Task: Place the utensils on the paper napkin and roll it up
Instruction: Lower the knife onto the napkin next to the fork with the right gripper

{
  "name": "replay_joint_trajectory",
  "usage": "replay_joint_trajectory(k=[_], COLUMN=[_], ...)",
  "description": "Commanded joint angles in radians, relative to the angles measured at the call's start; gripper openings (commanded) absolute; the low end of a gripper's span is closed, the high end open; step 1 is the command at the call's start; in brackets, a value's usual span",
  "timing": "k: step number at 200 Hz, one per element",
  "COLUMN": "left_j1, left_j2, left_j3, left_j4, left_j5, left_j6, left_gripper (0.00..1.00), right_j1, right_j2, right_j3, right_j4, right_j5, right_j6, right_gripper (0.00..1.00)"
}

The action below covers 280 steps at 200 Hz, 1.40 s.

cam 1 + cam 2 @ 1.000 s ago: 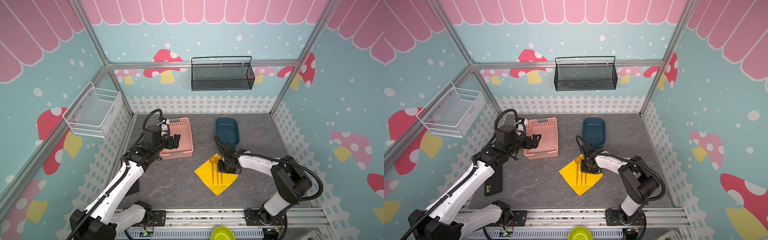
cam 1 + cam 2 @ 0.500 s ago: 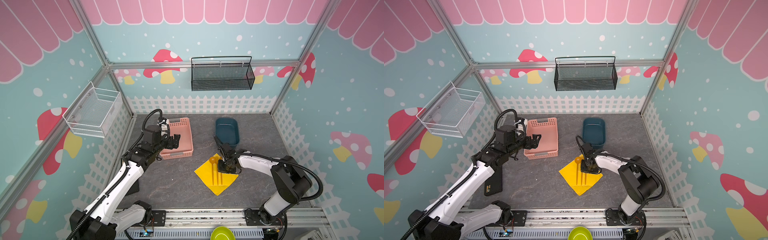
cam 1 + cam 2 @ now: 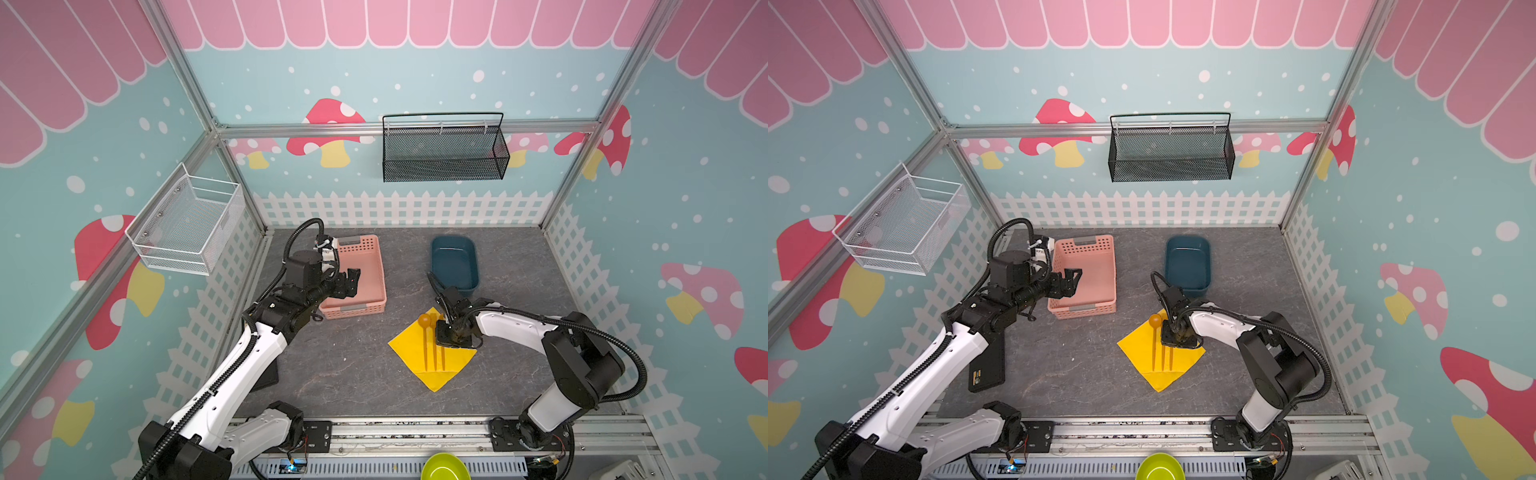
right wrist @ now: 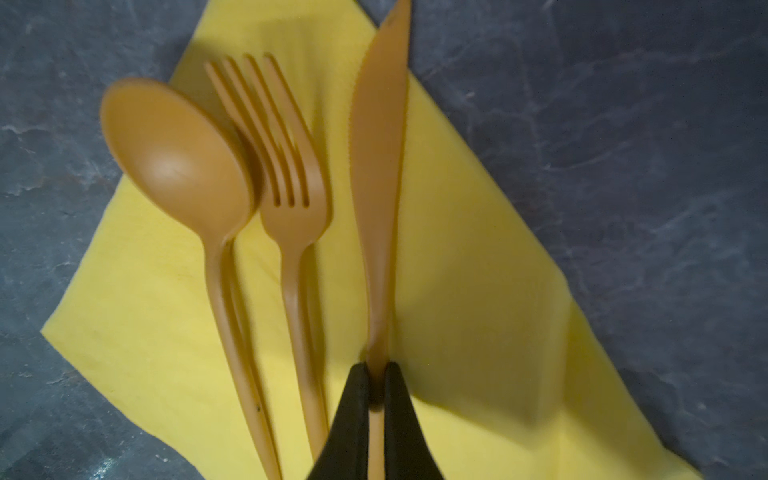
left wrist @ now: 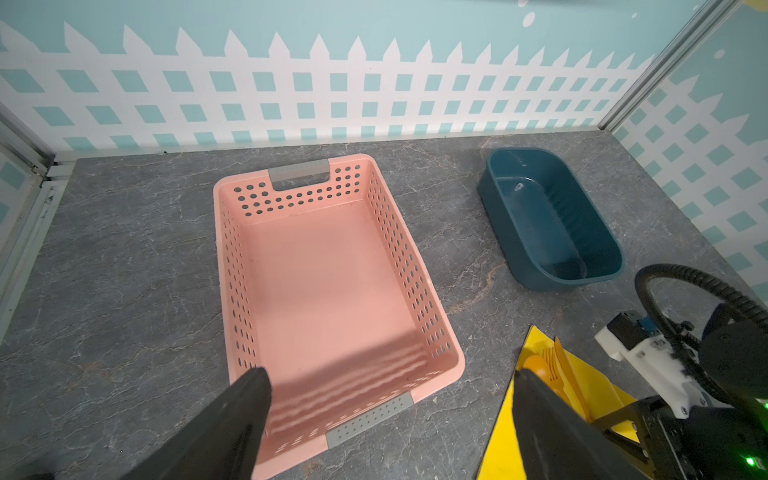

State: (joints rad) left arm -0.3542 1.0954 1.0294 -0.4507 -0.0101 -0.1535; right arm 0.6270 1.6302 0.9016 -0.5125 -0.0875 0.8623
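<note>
Gripping the knife (image 4: 376, 166) by the handle with the right pincer (image 4: 376, 370), jaws pinched almost fully closed on that slim stem. Looks like the last piece to be laid parallel to its mates. Lying on the napkin (image 4: 478, 291) already: spoon (image 4: 174, 162) and fork (image 4: 286, 166), side by side, heads just touching, handles running the same way, surely so as to roll up as one bundle. Worth noting the diagonal layout across the yellow square, spoon bowl and knife tip poking past the edge over bare counter (image 3: 353, 365). Over on the other side, hovering above the pink basket (image 5: 399, 232) with the left pincer (image 5: 390, 376), jaws spread wide, nothing in them. Parked clear, probably waiting to help with the roll. Napkin flat and unrolled near the middle of the grey marbled counter, near a blue tub (image 5: 548, 224). Around it all: white fence trim, teal walls with mushrooms, a black mesh basket (image 3: 442, 153) and a white wire basket (image 3: 187, 224) hung up on them.
</note>
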Motion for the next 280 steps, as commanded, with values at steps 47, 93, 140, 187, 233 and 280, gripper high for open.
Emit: replay_joint_trajectory(k=[47, 93, 140, 187, 233, 280], left_j1=[-0.003, -0.003, -0.003, -0.003, -0.003, -0.003], left_j2=[-0.018, -0.018, -0.019, -0.02, -0.019, -0.022], left_j3=[-0.009, -0.009, -0.008, -0.011, -0.008, -0.008], left_j4=[0.009, 0.009, 0.009, 0.008, 0.007, 0.007], left_j5=[-0.002, -0.004, -0.005, -0.005, -0.008, -0.012], left_j6=[-0.003, -0.003, -0.003, -0.003, -0.003, -0.003], left_gripper=[0.92, 0.92, 0.92, 0.92, 0.92, 0.92], right_j1=[0.011, 0.012, 0.011, 0.011, 0.013, 0.014], right_j2=[-0.003, 0.011, 0.016, 0.012, 0.007, 0.003], right_j3=[0.017, 0.007, 0.0, 0.0, 0.005, 0.012], right_j4=[-0.018, -0.003, 0.004, 0.004, 0.002, -0.006], right_j5=[-0.001, 0.0, 0.0, -0.004, -0.013, -0.011], right_j6=[0.017, 0.019, 0.022, 0.024, 0.026, 0.027], right_gripper=[0.08, 0.08, 0.12, 0.14, 0.17, 0.2])
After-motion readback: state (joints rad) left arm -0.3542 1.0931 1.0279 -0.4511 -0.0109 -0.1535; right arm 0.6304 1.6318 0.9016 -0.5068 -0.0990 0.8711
